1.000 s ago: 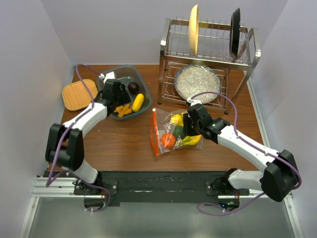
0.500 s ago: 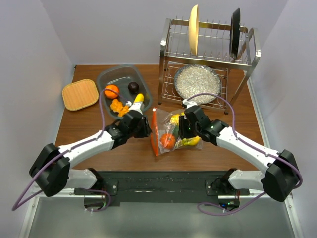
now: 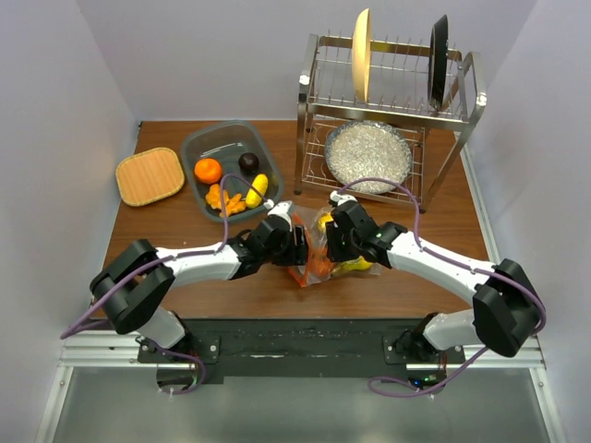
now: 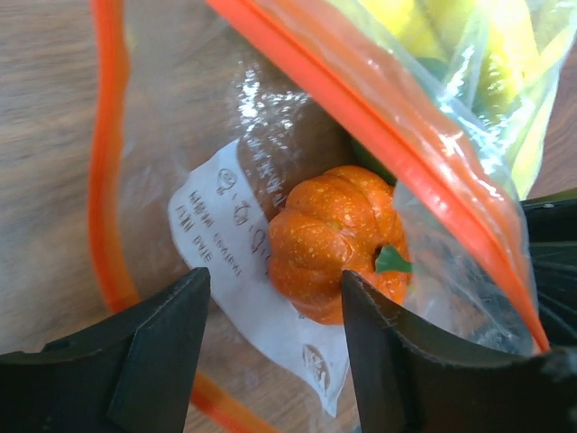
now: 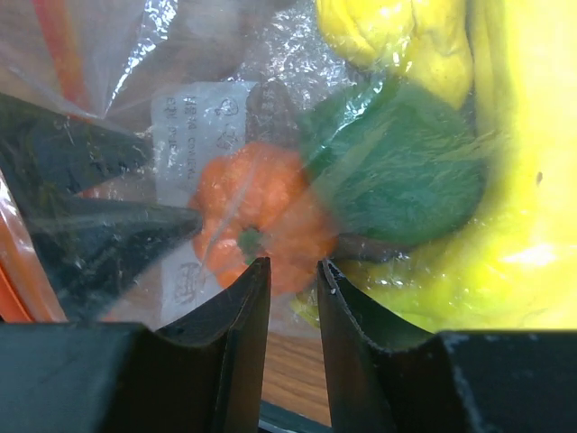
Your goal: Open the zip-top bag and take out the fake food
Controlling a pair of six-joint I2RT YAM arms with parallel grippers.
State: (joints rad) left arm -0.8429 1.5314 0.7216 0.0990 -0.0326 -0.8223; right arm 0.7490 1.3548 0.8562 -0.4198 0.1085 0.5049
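The zip-top bag (image 3: 319, 261) lies on the table between my two grippers, its orange-red zip strip (image 4: 361, 117) gaping open. My left gripper (image 3: 297, 247) is open at the mouth. In the left wrist view its fingers (image 4: 135, 361) flank an orange pumpkin (image 4: 338, 239) just inside the bag. My right gripper (image 3: 332, 242) is over the middle of the bag, jaws close together. Through the plastic I see the pumpkin (image 5: 261, 216), a green piece (image 5: 406, 171) and the yellow banana bunch (image 5: 514, 216).
A grey tub (image 3: 222, 140) at the back left holds an orange (image 3: 208, 170), a dark brown piece (image 3: 247, 161), a lemon (image 3: 257, 189) and small orange pieces. A woven mat (image 3: 150, 175) lies left of it. A dish rack (image 3: 388, 92) holds a glittery plate (image 3: 369, 155).
My left arm swung from the tub, where an orange now lies, across to the bag's mouth. My right gripper shifted slightly left on the bag.
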